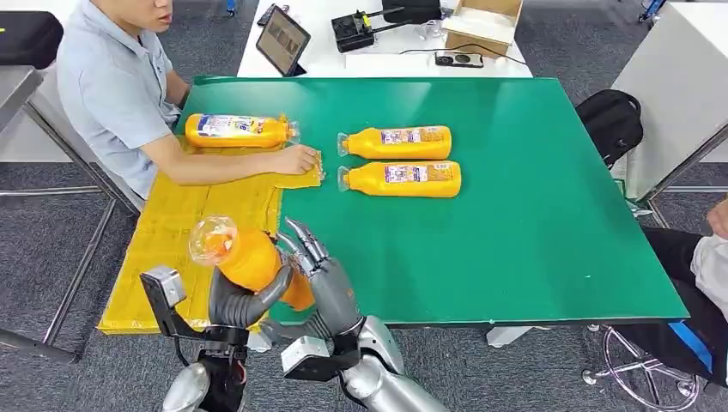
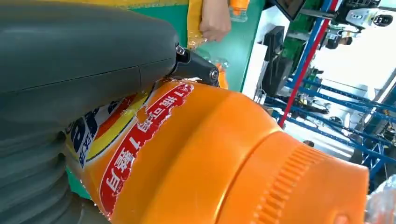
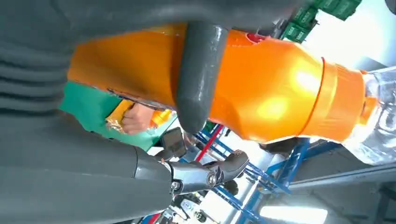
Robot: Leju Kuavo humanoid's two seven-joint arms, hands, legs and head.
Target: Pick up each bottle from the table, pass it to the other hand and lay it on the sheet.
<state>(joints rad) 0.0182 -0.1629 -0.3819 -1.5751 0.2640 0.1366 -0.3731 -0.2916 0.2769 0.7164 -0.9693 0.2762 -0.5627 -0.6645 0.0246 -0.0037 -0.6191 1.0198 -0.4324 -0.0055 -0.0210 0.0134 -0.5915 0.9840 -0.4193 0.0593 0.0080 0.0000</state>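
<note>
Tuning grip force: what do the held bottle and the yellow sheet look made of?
Held bottle: apparently glossy orange plastic, with sharp highlights, a ribbed cap and clear crinkly wrap over the cap. Yellow sheet: matte and creased, maybe paper or thin plastic; the pictures leave it open.

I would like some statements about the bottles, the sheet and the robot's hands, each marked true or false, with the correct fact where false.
1. Two bottles lie side by side on the green table. True.
2. The yellow sheet holds no bottle. False: one bottle lies at its far end.
3. The left hand grips a bottle. True.
4. The held bottle is upright on the table. False: it is tilted in the air, above the near table edge.
5. A person's hand rests on the sheet. True.
</note>
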